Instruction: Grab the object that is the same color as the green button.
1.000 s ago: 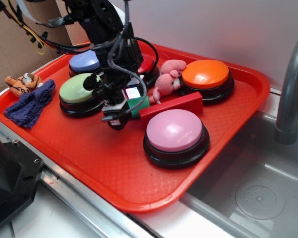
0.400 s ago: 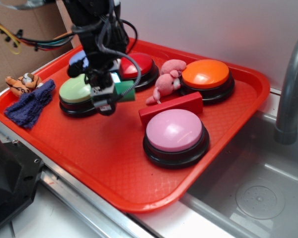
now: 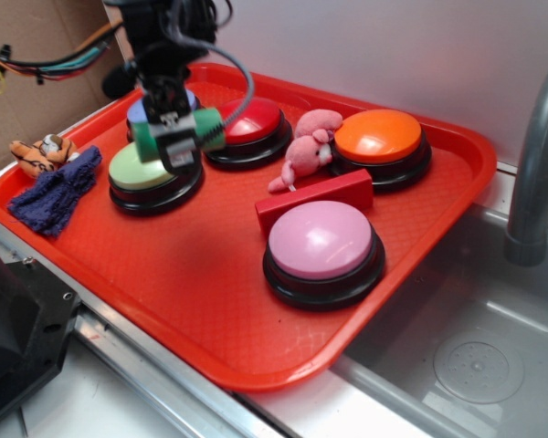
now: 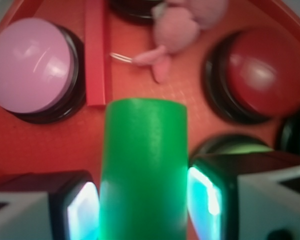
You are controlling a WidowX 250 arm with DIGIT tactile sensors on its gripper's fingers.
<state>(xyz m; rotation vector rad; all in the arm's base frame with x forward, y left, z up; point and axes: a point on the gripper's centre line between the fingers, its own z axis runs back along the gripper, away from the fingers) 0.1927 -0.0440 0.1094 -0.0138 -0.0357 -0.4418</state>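
My gripper [image 3: 178, 139] is shut on the dark green cylinder block [image 3: 207, 129], which it holds lying sideways in the air above the tray's back left. In the wrist view the cylinder [image 4: 144, 165] fills the gap between both glowing pads [image 4: 206, 192]. The pale-green button [image 3: 144, 170] sits just below and left of the gripper, partly hidden by it; in the wrist view only its edge [image 4: 235, 146] shows.
On the red tray [image 3: 201, 301] stand a red button [image 3: 251, 123], an orange button [image 3: 380, 137], a pink button [image 3: 321, 242] and a blue button [image 3: 139, 111]. A red rectangular block [image 3: 315, 198] and pink plush [image 3: 306, 151] lie mid-tray. A blue cloth [image 3: 57, 190] lies left, a sink [image 3: 493, 347] right.
The gripper has risen and moved back left, lifting the green cylinder off the tray from beside the red block to above the green button.
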